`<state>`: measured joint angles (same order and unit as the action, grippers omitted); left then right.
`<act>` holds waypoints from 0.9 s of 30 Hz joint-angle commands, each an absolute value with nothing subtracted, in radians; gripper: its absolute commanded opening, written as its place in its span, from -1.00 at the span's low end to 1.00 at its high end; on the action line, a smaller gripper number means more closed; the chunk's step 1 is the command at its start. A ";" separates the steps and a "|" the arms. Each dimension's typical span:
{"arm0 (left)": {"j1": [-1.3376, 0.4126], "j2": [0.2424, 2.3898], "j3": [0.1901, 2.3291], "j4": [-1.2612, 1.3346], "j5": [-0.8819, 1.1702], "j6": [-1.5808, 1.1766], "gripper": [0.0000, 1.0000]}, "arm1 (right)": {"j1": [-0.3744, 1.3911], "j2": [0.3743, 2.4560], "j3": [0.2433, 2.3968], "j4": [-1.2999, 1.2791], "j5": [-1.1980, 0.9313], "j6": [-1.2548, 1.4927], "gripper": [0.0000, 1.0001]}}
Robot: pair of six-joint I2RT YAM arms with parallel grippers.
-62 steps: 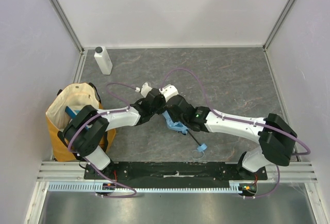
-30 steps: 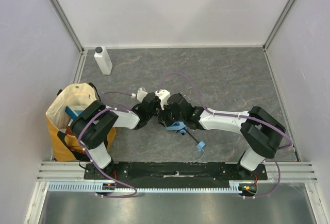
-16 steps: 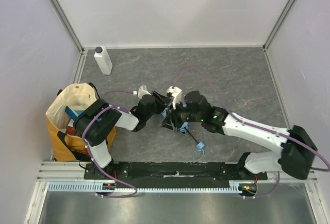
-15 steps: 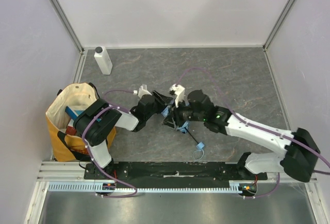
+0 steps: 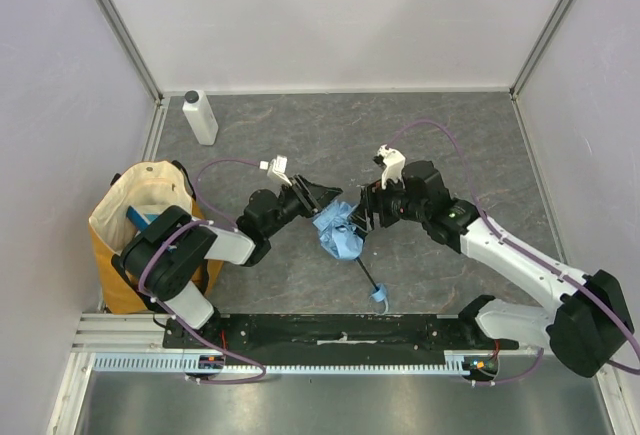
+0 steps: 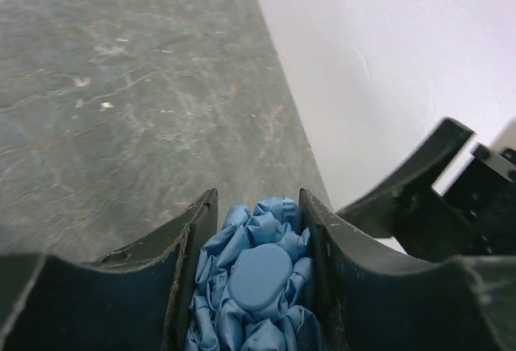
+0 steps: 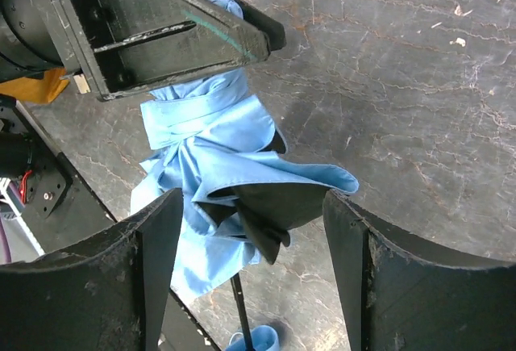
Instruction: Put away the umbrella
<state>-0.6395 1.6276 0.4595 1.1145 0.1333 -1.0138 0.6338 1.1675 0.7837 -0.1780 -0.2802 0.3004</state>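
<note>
we see our left gripper [image 6: 258,204] clamped on the umbrella [image 6: 260,274] by its bunched blue fabric, right gripper [image 7: 254,206] spread wide, holding nothing, umbrella mid tabletop [image 5: 450,145], shaft toward 5 o'clock, tote bag [image 5: 135,190] at 9 o'clock

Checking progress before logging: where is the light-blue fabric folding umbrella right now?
In the top view the light-blue fabric folding umbrella is at mid-table, its top clamped in the left gripper, with the open right gripper just to its right.
</note>
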 commanded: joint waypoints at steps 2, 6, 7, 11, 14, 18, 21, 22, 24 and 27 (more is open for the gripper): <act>-0.634 1.598 0.433 1.370 0.321 -0.934 -0.96 | 0.624 1.097 0.790 -0.173 -0.336 0.258 0.54; -0.634 1.608 0.429 1.457 0.351 -0.954 -0.96 | 0.626 1.091 0.712 -0.091 -0.464 0.340 0.23; -0.634 1.609 0.431 1.469 0.350 -0.959 -0.97 | 0.629 1.088 0.678 -0.042 -0.501 0.377 0.05; -0.634 1.594 0.449 1.488 0.353 -0.947 -0.96 | 0.675 1.039 0.536 0.145 -0.497 0.509 -0.29; -0.638 1.551 0.504 1.383 0.388 -0.856 -0.96 | 0.712 1.061 0.500 0.244 -0.486 0.541 -0.45; -0.646 1.425 0.621 1.118 0.448 -0.642 -0.96 | 0.727 1.101 0.599 0.184 -0.443 0.499 -0.45; -0.652 1.317 0.747 0.831 0.476 -0.429 -0.96 | 0.727 1.079 0.705 0.050 -0.333 0.459 -0.25; -0.652 1.293 0.783 0.757 0.474 -0.366 -0.96 | 0.727 1.059 0.736 0.008 -0.274 0.456 -0.17; -0.652 1.246 0.834 0.642 0.469 -0.261 -0.96 | 0.727 0.990 0.756 -0.066 -0.166 0.451 0.01; -0.655 1.207 0.850 0.607 0.459 -0.181 -0.96 | 0.726 0.898 0.741 -0.104 -0.048 0.454 0.15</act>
